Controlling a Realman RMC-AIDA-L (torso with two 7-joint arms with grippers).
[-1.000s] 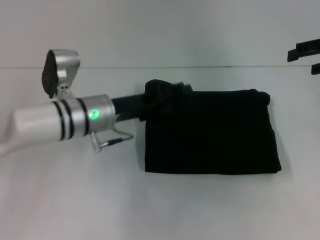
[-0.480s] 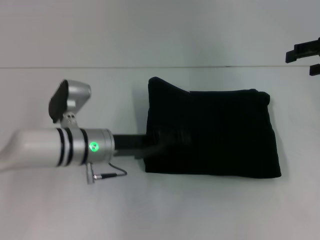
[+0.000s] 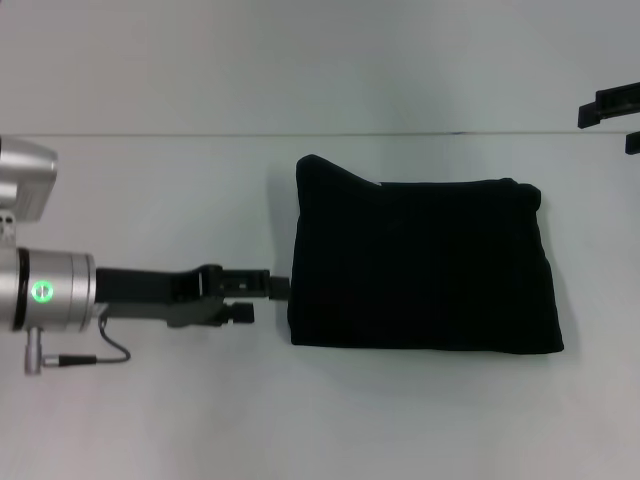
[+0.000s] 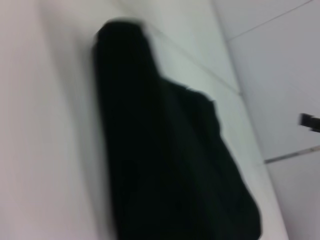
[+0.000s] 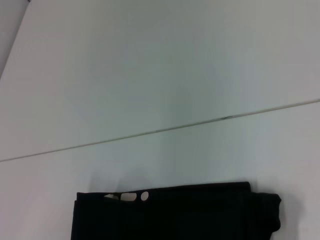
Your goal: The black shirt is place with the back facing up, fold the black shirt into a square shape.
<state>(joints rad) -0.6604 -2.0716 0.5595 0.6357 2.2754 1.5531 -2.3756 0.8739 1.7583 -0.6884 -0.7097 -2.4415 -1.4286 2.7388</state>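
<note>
While the black shirt [image 3: 420,265] lies folded mid-worktop [image 3: 150,420], the left gripper [image 3: 275,288] hovers near its left edge, fingers apart.

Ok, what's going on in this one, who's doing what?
The black shirt lies folded into a compact, roughly square bundle on the white table. The left gripper hovers above the table by the bundle's left edge, its tips right by the fabric but holding nothing visible. The right gripper is parked off at the far right. The fold looks essentially done.
</note>
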